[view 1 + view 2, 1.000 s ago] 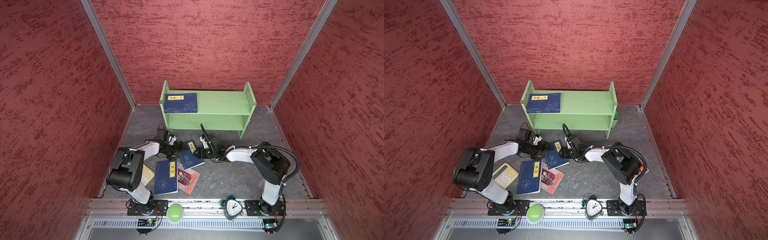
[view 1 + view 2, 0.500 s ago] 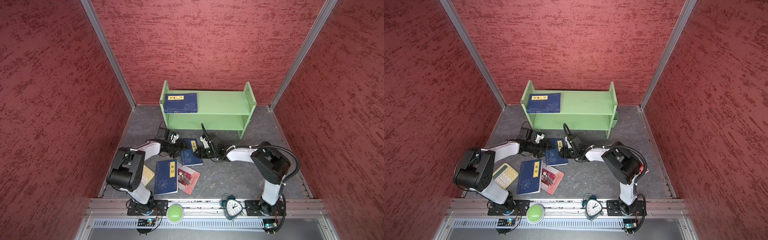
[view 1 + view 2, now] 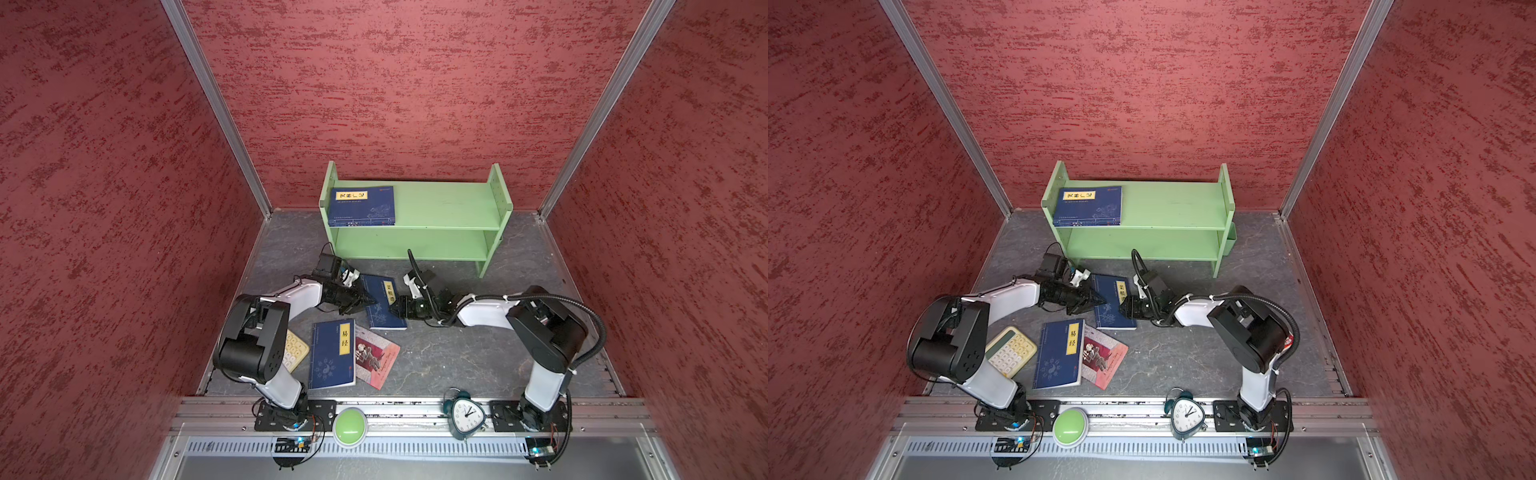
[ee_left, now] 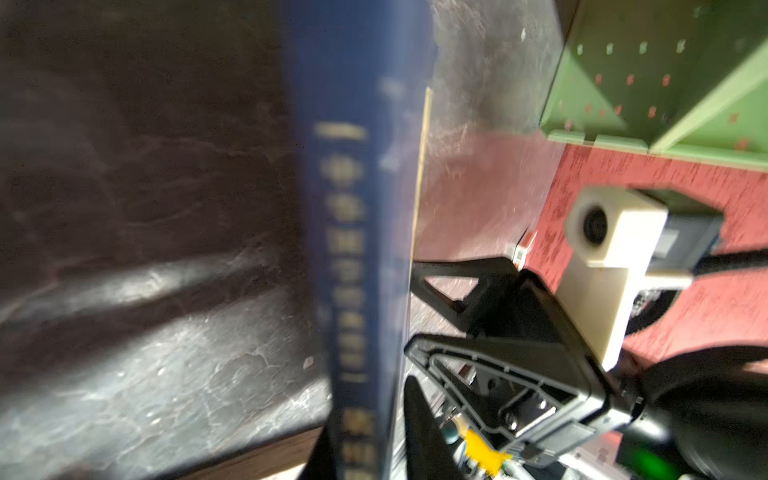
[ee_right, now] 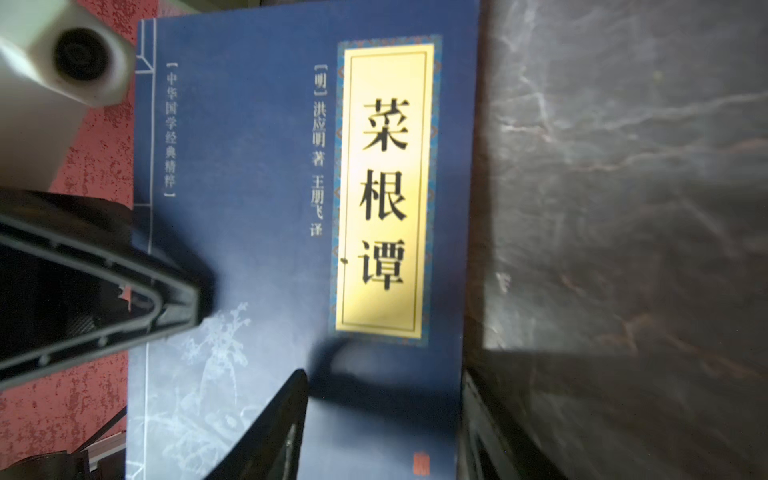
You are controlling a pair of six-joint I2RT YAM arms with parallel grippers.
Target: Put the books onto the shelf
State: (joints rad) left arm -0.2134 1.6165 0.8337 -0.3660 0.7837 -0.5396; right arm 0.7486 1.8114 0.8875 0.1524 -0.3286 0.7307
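Observation:
A navy book [image 3: 383,302] [image 3: 1113,305] with a yellow label lies on the floor in front of the green shelf [image 3: 449,203] [image 3: 1177,203]. My left gripper [image 3: 369,300] [image 3: 1100,299] is shut on its spine edge; in the left wrist view the blurred spine [image 4: 357,249] runs between the fingers of the left gripper [image 4: 370,449]. At the opposite edge my right gripper [image 3: 395,309] [image 5: 384,395] is open, one finger on the cover, the other beyond the edge. Another navy book [image 3: 361,205] lies on the shelf's top tier. A third navy book [image 3: 334,353] overlaps a red-pink book [image 3: 380,359] nearer the front.
A cream calculator [image 3: 1011,351] lies beside the left arm's base. An alarm clock [image 3: 465,417] and a green button [image 3: 350,426] sit on the front rail. Red walls close in the floor on three sides.
My left gripper has reached the navy book's edge and closed on it. The book has turned slightly. The right gripper has held its place and width.

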